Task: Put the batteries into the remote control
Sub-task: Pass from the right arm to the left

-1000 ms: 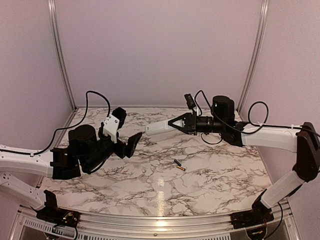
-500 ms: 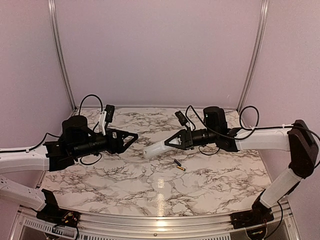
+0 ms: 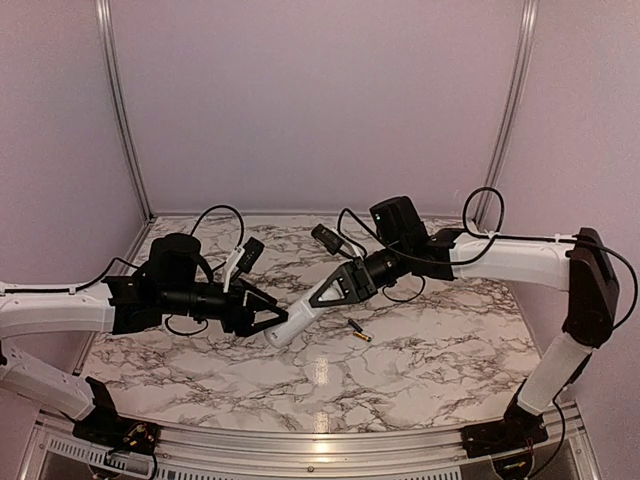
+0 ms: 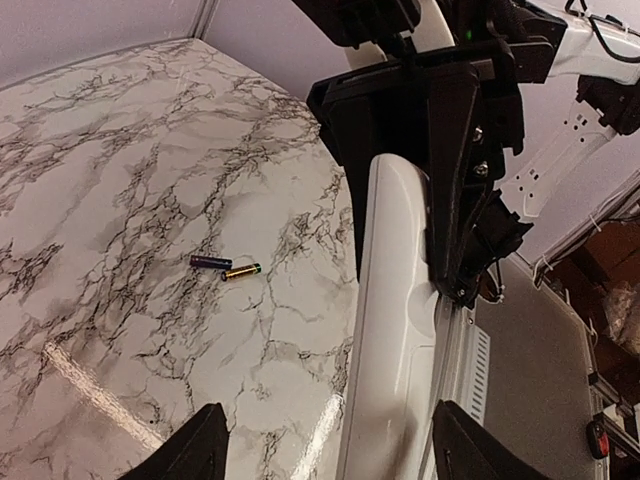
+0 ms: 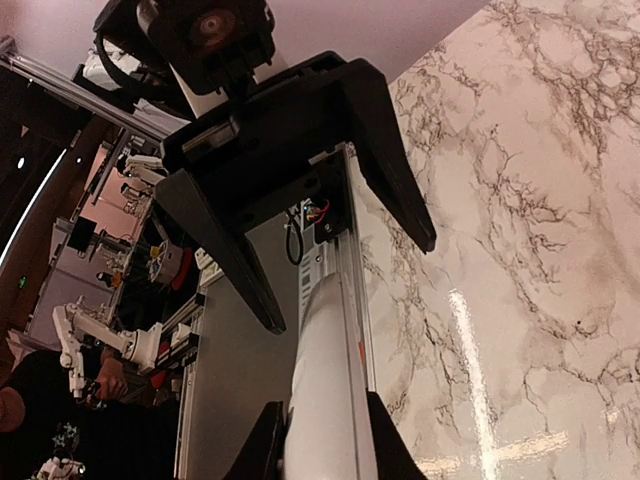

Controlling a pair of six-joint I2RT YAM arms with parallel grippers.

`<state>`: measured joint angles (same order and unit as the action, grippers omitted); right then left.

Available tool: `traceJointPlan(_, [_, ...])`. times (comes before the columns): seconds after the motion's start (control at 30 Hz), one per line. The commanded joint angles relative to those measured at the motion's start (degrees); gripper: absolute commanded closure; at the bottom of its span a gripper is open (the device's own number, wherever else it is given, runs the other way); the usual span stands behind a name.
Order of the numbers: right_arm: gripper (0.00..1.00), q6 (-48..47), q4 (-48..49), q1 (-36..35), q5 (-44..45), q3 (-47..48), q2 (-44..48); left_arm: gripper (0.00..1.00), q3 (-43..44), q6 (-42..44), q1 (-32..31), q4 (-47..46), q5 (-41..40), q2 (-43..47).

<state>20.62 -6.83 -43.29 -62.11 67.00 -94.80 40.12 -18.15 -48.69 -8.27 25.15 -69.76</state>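
My right gripper (image 3: 320, 296) is shut on the white remote control (image 3: 296, 317) and holds it above the table, tilted down to the left. In the right wrist view the remote (image 5: 325, 380) runs up from between my shut right gripper (image 5: 326, 445). My left gripper (image 3: 271, 323) is open, its jaws standing either side of the remote's free end. In the left wrist view the remote (image 4: 395, 330) lies between the wide-apart jaws of my left gripper (image 4: 335, 450). Two batteries (image 3: 358, 330) lie side by side on the table, a dark one (image 4: 209, 262) and a gold one (image 4: 241, 271).
The marble-patterned table (image 3: 420, 360) has a metal rail along its near edge (image 3: 320, 442). Pale walls and two upright metal posts (image 3: 120, 110) close the back. Black cables loop over both arms near the wrists.
My right arm has swung the remote down and to the left. My left gripper has turned and moved right until its open jaws straddle the remote's free end. The batteries have not moved.
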Motion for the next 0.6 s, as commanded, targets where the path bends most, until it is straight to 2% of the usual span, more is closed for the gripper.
traceJointPlan(0.0, [1.00, -10.74, -11.75, -1.31, -3.29, 5.28, -1.37, 0.29, 1.53, 0.63, 0.09, -0.41, 12.79, -2.66])
traceJointPlan(0.27, [1.00, -16.46, -18.00, -1.45, -4.17, 9.28, -1.75, 0.48, 1.10, -2.28, -0.47, -4.72, 19.88, -3.45])
traceJointPlan(0.57, [1.00, -18.00, -20.00, -1.50, -4.41, 12.21, -2.89, 0.67, 3.12, -3.33, -0.58, -3.55, 19.44, -6.81])
